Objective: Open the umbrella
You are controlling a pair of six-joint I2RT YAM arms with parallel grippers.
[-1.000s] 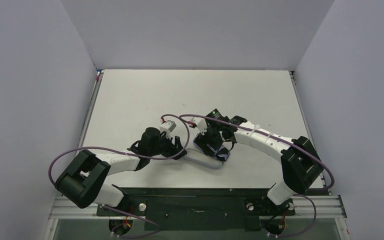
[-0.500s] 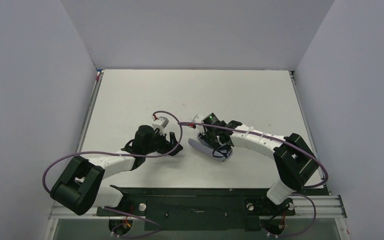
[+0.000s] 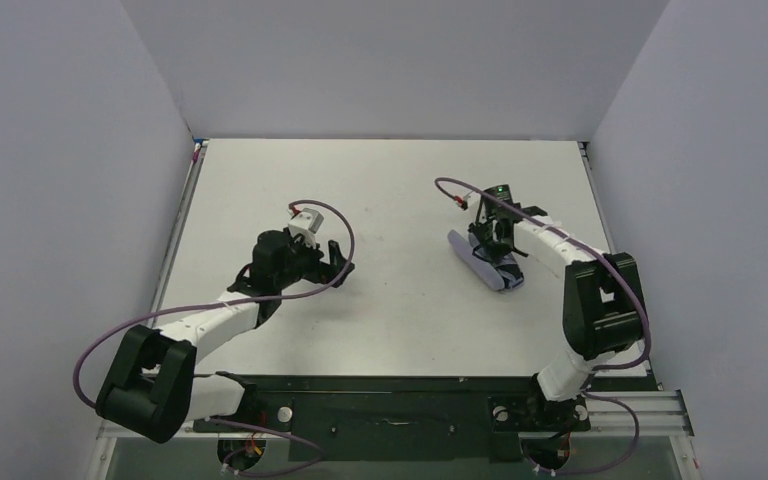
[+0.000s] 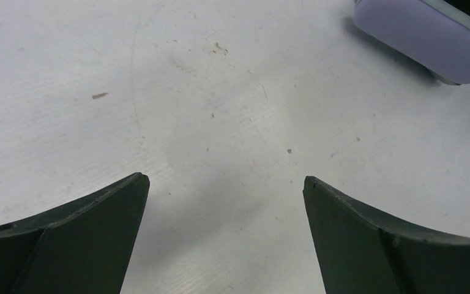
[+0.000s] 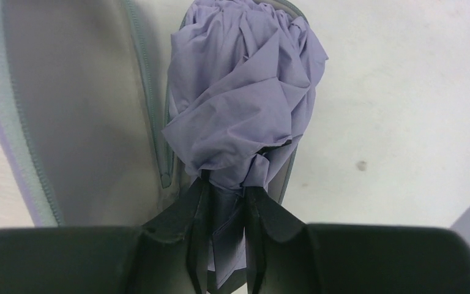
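Surface: one white table (image 3: 380, 180), matt. The left wrist view shows fine scratches, dark specks and one small brown fleck (image 4: 100, 95) on it.
Room: three plain pale walls box the table in: a back wall (image 3: 390, 60) and one at each side. The light is even and the shadows are soft.
Near edge: one black mounting plate (image 3: 390, 408) carries both arm bases.
Arms: two, white and black. The left one reaches over the left half of the table and the right one bends back over the right half, so they are well apart.
Cables: two, purple, one looping along each arm.
Left gripper (image 4: 226, 184): low over bare table, fingers spread wide, nothing between them.
Right gripper (image 5: 223, 229): fingers pinched together on a fold of lilac fabric, so it is gripping the umbrella.
Umbrella (image 5: 245, 92): one, folded, its lilac fabric bunched and creased. It lies in the opened pouch on the right half of the table, under the right gripper. Its shaft and handle cannot be made out.
Pouch (image 5: 79, 110): one, lilac outside with a grey lining, lying flat on the table and unzipped. Its zip (image 5: 150, 104) runs just beside the umbrella.
Seen from the left wrist: a rounded lilac end of the pouch shows at the far top right, clear of the left fingers.
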